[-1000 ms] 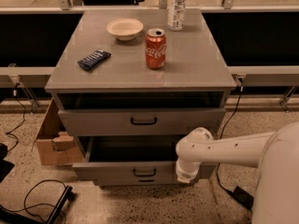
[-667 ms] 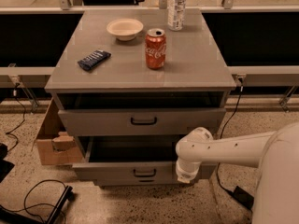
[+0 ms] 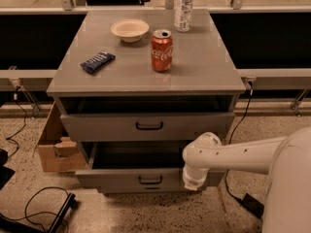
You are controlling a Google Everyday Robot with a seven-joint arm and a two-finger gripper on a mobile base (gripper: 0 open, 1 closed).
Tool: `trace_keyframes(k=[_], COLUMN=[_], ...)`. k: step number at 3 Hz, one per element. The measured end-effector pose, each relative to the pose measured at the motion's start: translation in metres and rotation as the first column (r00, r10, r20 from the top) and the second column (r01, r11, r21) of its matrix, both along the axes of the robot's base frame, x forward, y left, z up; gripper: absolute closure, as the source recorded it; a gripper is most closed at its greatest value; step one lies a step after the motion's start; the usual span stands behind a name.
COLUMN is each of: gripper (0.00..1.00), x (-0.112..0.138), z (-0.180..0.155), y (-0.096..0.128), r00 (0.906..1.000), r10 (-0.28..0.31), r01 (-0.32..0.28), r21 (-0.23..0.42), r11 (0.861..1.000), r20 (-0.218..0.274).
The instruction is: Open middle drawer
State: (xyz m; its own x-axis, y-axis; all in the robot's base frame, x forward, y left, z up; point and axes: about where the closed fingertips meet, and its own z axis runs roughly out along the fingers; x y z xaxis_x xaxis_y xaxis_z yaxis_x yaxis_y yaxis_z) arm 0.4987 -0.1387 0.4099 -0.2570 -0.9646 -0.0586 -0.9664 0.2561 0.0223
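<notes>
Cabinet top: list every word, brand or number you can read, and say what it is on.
"Coca-Cola": white script on the red can.
Bottle label: too blurred to read.
Dark blue wrapper: print too small to read.
Bowl: no text.
Gripper, at the right front of the lower open drawer: no text seen.

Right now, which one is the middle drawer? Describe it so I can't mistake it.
Find the grey cabinet with the Coca-Cola can on top. Under its upper drawer sits the middle drawer, with the robot's tool at the right end of its front. Both fronts have black loop handles, but this one is lower and stands much farther out, showing its dark inside.
</notes>
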Motion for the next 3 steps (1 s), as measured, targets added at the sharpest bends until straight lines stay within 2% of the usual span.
trace_keyframes(k=[3], gripper=[0.29], x=[-0.0023], z=[-0.0026], y=[-0.0002], r00=[1.0000], r10=[0.001], r01=[-0.001], r21=[0.000], r11=[1.000], r20=[-0.006])
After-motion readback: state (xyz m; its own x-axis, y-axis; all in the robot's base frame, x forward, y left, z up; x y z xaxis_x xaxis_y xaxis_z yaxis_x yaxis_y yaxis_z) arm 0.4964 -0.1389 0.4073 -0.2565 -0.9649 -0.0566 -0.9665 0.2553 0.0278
